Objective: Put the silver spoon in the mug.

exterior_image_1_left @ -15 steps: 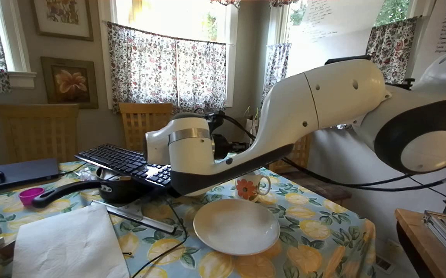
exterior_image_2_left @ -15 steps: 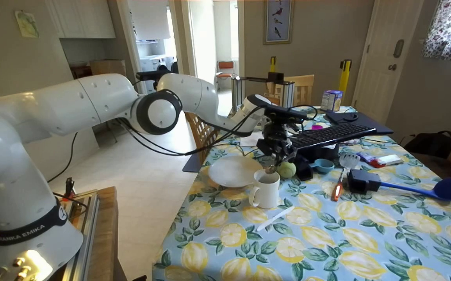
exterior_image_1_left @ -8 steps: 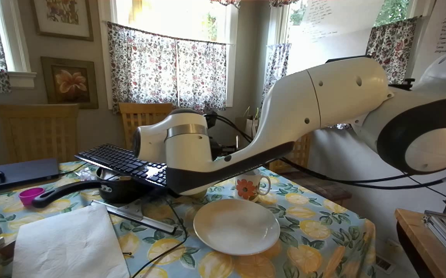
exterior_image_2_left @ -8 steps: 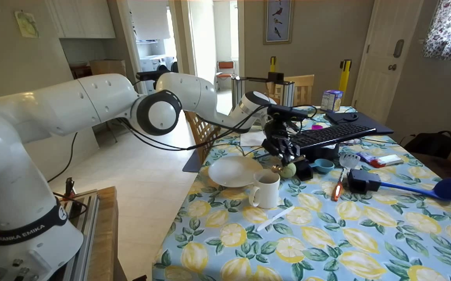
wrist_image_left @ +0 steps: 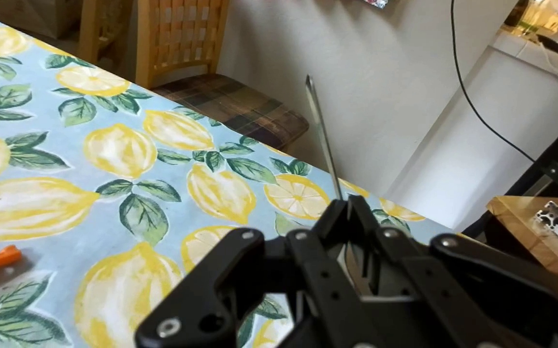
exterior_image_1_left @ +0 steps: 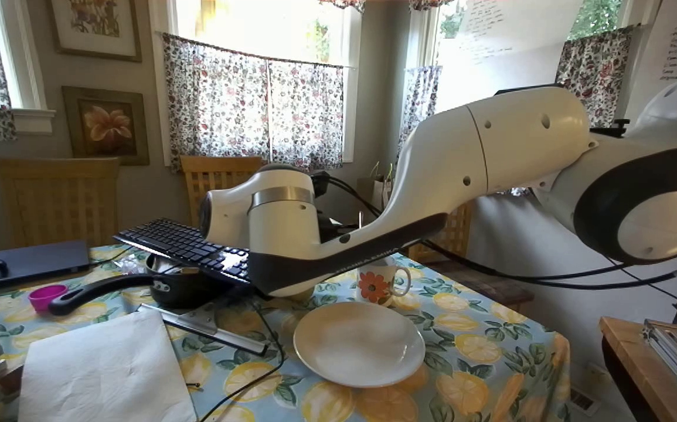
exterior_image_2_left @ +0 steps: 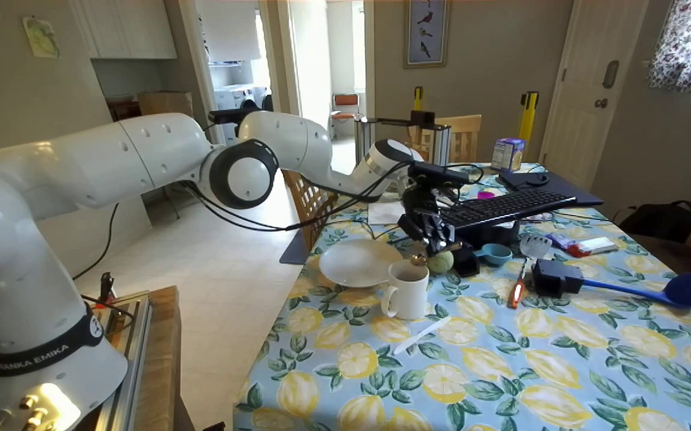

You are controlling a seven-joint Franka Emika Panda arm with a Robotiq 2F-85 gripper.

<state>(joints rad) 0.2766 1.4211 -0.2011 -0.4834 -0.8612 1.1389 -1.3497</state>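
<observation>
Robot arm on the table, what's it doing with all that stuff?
The robot arm is pinching a silver spoon by the handle, with its gripper shut on it. The mug stands upright on the lemon tablecloth, near the white plate. The spoon's bowl shows close to the mug's rim, not down inside; I can't tell if it's right over the opening. Putting the spoon in the mug is probably next.
</observation>
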